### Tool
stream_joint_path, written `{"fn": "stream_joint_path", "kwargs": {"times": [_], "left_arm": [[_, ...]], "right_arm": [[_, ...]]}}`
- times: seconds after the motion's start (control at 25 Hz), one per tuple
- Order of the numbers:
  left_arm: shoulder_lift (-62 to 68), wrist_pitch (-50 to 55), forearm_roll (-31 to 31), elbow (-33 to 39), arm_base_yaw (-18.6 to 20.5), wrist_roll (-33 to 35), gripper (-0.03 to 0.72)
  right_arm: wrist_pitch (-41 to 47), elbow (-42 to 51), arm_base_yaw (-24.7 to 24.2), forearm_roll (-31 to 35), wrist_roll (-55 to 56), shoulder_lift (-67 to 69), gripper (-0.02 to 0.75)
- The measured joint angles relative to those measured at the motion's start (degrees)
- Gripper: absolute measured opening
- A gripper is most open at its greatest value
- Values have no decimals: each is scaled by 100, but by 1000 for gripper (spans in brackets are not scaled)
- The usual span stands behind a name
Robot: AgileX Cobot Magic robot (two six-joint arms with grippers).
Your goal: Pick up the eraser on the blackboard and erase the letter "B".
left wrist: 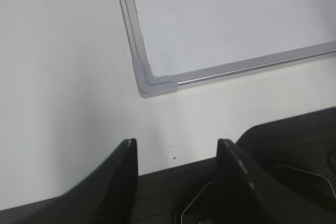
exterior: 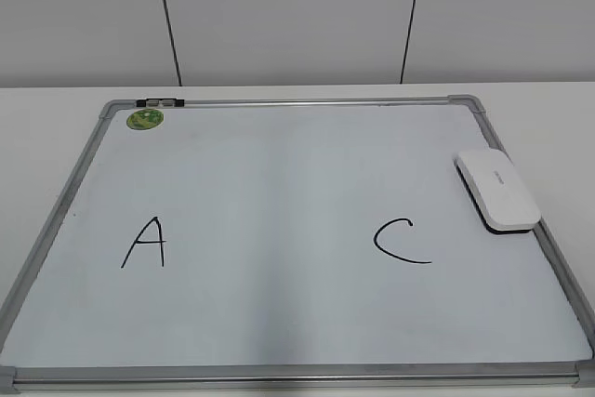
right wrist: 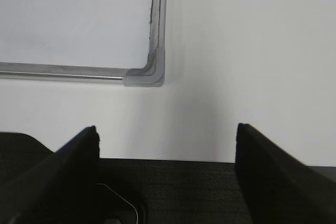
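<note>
The blackboard [exterior: 279, 192] is a white board with a grey frame, lying flat on the white table. The eraser [exterior: 495, 190], white and glossy, lies at the board's right edge. No letter "B" shows: the board's middle between the black "A" [exterior: 145, 243] and the black "C" [exterior: 400, 241] is bare. Neither gripper appears in the exterior view. My left gripper [left wrist: 177, 148] is open and empty over the table near the board's front-left corner [left wrist: 152, 83]. My right gripper [right wrist: 167, 132] is open and empty near the front-right corner [right wrist: 149, 74].
A round green sticker [exterior: 146, 119] sits at the board's far-left corner, with a small black clip [exterior: 160, 101] on the top frame. White table [exterior: 539, 109] surrounds the board. A white panelled wall stands behind.
</note>
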Motion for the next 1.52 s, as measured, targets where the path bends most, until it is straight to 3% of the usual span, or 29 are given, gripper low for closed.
{"fn": "stream_joint_path", "kwargs": {"times": [0.56,1.08,1.52], "left_arm": [[-10,-403,152,226,0,-11,367],[-77,-406,157,226,0,-11,275],[-1521,-417,157,226,633,-11,244]], "right_arm": [[-146,66,0,-13,34,0,594],[-146,66,-12,-13,46,-76,594],[-146,66,-416,-13,55,-1104,593]]}}
